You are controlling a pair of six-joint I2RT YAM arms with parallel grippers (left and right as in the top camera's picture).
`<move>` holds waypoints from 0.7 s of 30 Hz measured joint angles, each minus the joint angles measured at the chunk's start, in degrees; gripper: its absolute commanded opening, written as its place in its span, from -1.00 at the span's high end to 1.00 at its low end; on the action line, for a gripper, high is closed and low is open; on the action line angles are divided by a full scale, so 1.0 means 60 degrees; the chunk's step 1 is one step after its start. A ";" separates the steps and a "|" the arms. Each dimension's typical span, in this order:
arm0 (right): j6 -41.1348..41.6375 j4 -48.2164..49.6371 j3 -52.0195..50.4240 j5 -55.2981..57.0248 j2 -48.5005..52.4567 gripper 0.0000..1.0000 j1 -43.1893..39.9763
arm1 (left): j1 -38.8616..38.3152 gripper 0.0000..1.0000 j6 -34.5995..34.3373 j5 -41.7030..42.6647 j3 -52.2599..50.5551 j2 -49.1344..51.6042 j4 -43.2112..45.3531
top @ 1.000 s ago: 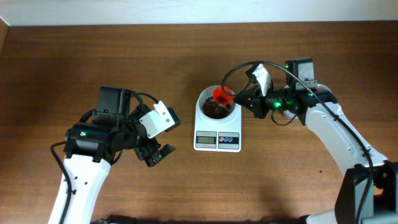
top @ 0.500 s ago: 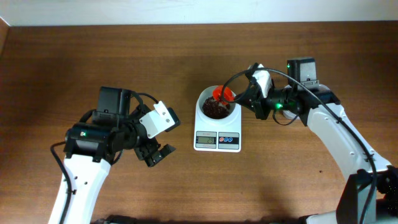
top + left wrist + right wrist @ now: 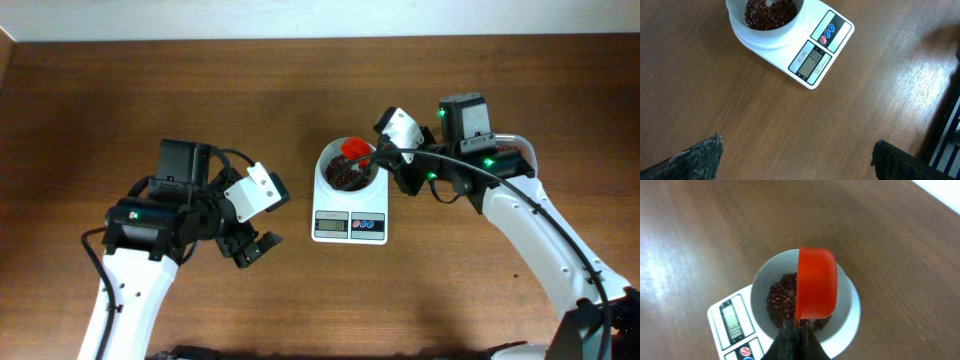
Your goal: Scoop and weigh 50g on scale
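right tool (image 3: 795, 339), clamped on red scoop (image 3: 816, 282), has rolled since 1 s ago, scoop tipped edge-on over scale (image 3: 729, 325) bowl (image 3: 761, 276) of beans (image 3: 781, 297); left tool (image 3: 250, 247) unmoved, fingers apart

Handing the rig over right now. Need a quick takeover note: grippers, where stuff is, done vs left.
Left gripper: open, empty, hovering over the table left of the scale.
Right gripper: shut on the handle of the red scoop, which is tipped over the bowl.
Bowl sits on the scale, beans inside.
Done: some beans delivered.
Left: read the display (digits unclear here), probably top up to target, then park the scoop.
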 measured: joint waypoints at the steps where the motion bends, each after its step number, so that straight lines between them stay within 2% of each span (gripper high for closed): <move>1: 0.0029 -0.0157 0.0007 -0.0036 -0.0044 0.92 0.0000 | 0.0000 -0.98 0.0000 -0.0004 0.0000 0.0000 0.0004; 7: 0.0109 -0.0168 0.0025 -0.0102 -0.0175 0.92 0.0000 | 0.0000 -0.98 0.0000 -0.0004 0.0000 0.0000 0.0004; 9: 0.0565 -0.0255 0.0131 0.0131 -0.0444 0.92 -0.0157 | 0.0000 -0.98 0.0000 -0.0004 0.0000 0.0000 0.0004; 10: 0.0761 -0.0361 0.0131 0.0404 -0.0758 0.92 -0.0441 | 0.0000 -0.98 0.0000 -0.0004 0.0000 0.0000 0.0004; 14: 0.1093 -0.1632 0.0342 0.1486 -0.2401 0.92 -0.2987 | 0.0000 -0.98 0.0000 -0.0004 0.0000 0.0000 0.0007; 17: 0.1111 -0.2936 0.0404 0.2390 -0.2113 0.92 -0.4648 | 0.0000 -0.98 0.0000 -0.0004 0.0000 0.0000 0.0004; 21: 0.1107 -0.3271 0.0408 0.2688 -0.0951 0.92 -0.5457 | 0.0000 -0.98 -0.0004 -0.0004 0.0000 0.0000 0.0000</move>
